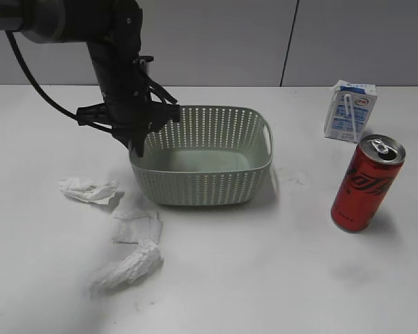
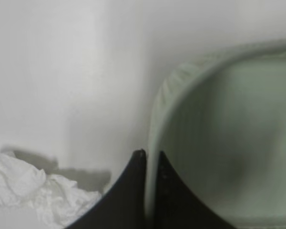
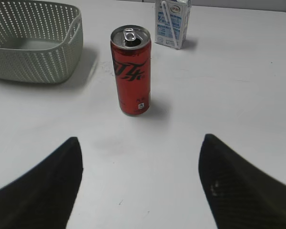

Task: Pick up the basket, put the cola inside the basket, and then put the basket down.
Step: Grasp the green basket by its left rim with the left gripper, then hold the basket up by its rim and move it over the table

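Observation:
The pale sage-green basket [image 1: 216,177] sits on the white table at centre, empty. My left gripper [image 1: 136,142] is shut on the basket's left rim, one finger inside and one outside; the left wrist view shows the rim [image 2: 155,124] pinched between the fingertips [image 2: 151,155]. The basket also shows in the right wrist view [image 3: 38,52] at upper left. The red cola can [image 1: 366,184] stands upright at the right, apart from the basket. In the right wrist view the can [image 3: 130,71] stands ahead of my right gripper [image 3: 139,143], which is open and empty. The right gripper is not in the exterior view.
A white-and-blue drink carton [image 1: 350,110] stands behind the can, also in the right wrist view [image 3: 172,24]. Crumpled white tissues [image 1: 90,189] [image 1: 129,266] lie left and in front of the basket; one shows in the left wrist view [image 2: 33,191].

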`<state>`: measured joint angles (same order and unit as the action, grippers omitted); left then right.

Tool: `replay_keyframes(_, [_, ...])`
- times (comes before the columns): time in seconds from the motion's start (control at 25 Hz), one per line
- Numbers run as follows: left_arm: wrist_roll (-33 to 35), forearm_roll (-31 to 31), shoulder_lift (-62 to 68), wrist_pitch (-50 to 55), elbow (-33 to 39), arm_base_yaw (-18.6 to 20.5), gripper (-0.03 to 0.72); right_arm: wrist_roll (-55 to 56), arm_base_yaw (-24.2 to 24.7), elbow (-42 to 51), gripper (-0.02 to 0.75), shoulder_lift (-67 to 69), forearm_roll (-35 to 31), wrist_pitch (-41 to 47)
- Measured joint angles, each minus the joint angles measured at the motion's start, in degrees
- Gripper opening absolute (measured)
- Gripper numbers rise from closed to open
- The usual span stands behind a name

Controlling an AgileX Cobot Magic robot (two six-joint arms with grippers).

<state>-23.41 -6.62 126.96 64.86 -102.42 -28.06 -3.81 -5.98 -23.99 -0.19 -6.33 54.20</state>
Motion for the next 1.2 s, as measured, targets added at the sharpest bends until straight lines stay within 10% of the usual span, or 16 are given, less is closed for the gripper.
replay_keyframes(0.32, [-0.5,-5.7,-7.1,2.9,0.1,0.8,-0.003,0.3,0.0,-2.2,0.572,3.5,-0.8,1.1])
replay_keyframes(1.2, [1.1,-2.9,-10.3,5.2,0.1,-3.4,-0.003,-2.3,-3.1,-35.8,0.615,71.4,-6.1,-1.1])
